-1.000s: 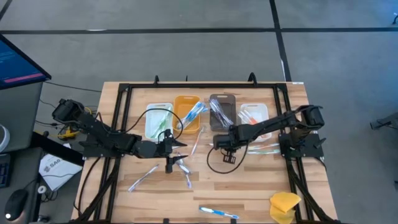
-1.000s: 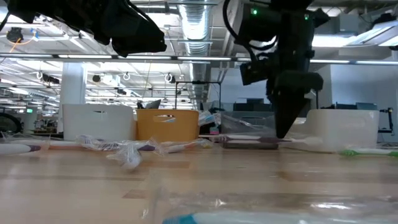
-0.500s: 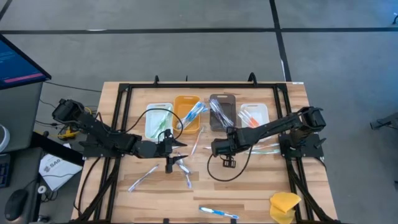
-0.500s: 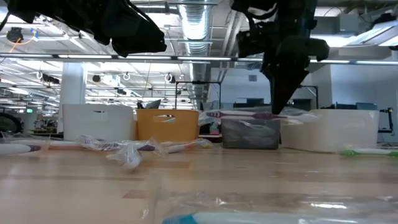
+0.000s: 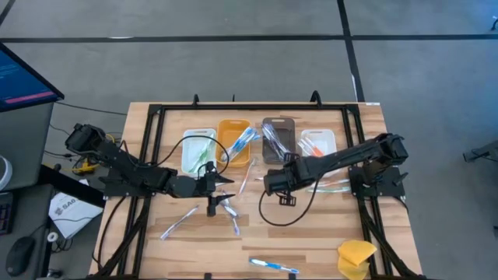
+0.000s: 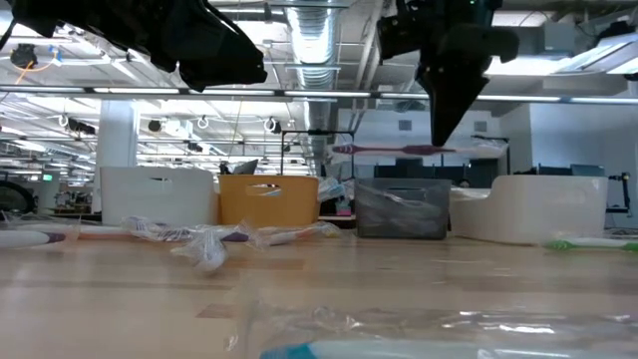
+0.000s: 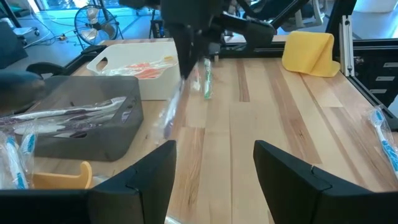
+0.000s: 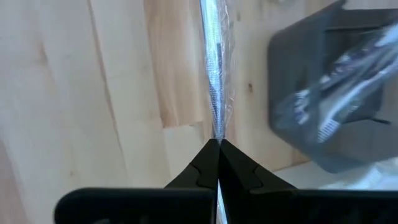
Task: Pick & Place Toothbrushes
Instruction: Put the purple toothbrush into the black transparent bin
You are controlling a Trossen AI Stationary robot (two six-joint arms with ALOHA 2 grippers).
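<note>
Nearest the front edge of the table (image 5: 311, 241) lie a blue toothbrush (image 5: 274, 266) and a folded yellow cloth (image 5: 355, 257). Farther in, loose wrapped toothbrushes (image 5: 180, 221) are scattered by the left gripper (image 5: 223, 190), whose fingers are spread wide and hold nothing. The right gripper (image 5: 270, 183) — fingers pressed together — pinches a wrapped toothbrush (image 6: 419, 150), held level in the air, clear of the table. Behind stand four bins: white (image 5: 198, 148), orange (image 5: 233, 140), grey (image 5: 278, 140) and white (image 5: 319, 143) — each with toothbrushes inside.
</note>
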